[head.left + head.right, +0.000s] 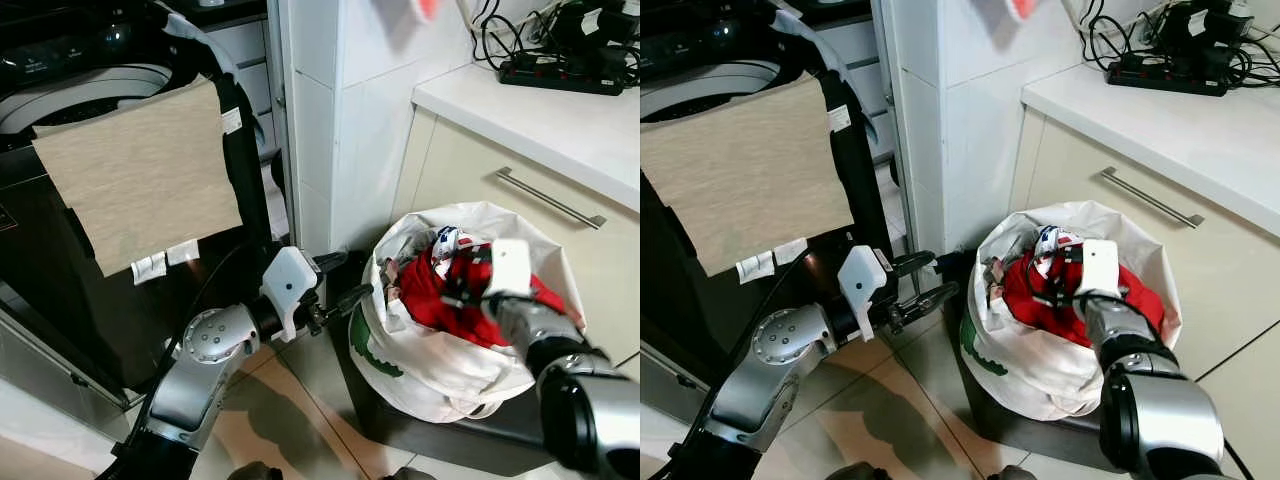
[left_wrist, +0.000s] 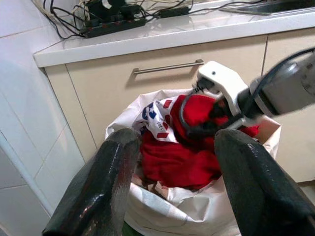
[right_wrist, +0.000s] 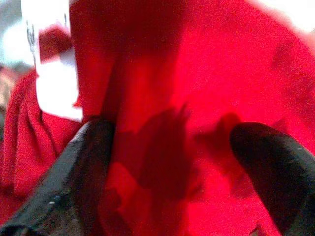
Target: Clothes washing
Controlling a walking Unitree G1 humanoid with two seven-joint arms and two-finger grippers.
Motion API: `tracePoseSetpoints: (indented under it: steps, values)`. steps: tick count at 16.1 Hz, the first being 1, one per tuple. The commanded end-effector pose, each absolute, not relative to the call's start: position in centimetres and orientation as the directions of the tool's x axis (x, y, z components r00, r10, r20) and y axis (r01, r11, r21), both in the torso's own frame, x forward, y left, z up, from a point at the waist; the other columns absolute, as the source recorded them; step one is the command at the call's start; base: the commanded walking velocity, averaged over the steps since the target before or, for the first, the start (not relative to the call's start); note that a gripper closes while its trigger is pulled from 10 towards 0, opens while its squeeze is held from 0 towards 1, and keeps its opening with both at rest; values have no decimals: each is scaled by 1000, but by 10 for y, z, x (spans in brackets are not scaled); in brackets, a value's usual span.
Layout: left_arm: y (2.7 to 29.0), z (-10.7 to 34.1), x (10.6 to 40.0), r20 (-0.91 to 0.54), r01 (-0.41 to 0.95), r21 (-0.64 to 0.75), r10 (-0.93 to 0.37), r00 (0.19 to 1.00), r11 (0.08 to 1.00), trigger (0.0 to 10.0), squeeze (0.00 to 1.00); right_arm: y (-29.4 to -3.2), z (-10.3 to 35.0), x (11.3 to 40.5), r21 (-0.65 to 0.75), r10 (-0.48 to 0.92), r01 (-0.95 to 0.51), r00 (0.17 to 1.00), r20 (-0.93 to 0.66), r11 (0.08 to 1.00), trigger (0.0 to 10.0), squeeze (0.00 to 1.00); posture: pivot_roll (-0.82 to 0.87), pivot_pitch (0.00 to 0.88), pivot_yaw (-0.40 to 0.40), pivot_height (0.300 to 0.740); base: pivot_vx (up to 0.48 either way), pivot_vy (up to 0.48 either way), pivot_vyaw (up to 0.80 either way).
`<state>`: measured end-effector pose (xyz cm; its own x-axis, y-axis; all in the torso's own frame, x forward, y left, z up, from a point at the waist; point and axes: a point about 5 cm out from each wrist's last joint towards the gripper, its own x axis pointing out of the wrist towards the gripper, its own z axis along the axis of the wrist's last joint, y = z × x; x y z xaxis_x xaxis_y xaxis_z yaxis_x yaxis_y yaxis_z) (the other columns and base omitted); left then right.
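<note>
**Right gripper at the red garment**

The right gripper (image 3: 167,162) is pressed into the red garment (image 1: 440,300) inside the white laundry bag (image 1: 400,360), fingers wide, cloth between them. The left gripper (image 1: 340,285), spread, waits beside the bag.

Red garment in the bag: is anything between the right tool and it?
Nothing visible is. The right tool is down in the white bag, and in the right wrist view its open fingers sit right against the red garment. The left tool hovers open beside the bag, clear of it.
</note>
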<state>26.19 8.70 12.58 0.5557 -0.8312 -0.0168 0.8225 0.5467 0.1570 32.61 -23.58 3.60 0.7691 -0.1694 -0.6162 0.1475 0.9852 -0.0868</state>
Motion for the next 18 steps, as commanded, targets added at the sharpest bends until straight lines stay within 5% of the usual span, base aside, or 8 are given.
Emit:
tracePoseSetpoints:
  steps: [1, 13, 18]
  values:
    - [85, 133, 264, -9, 821, 183, -834, 552, 541, 10000, 0, -236, 35, 325, -93, -174, 148, 763, -622, 985, 0, 0, -101, 0, 15, 724, 0, 0, 0]
    - [79, 137, 268, 3, 811, 202, -829, 560, 549, 10000, 0, -223, 20, 316, 27, -144, 211, 750, -645, 977, 0, 0, -102, 0, 18, 724, 0, 0, 0]
    - [79, 137, 271, 9, 800, 203, -818, 575, 564, 10000, 0, -214, 37, 332, -20, -118, 130, 810, -575, 991, 0, 0, -105, 0, 9, 724, 0, 0, 0]
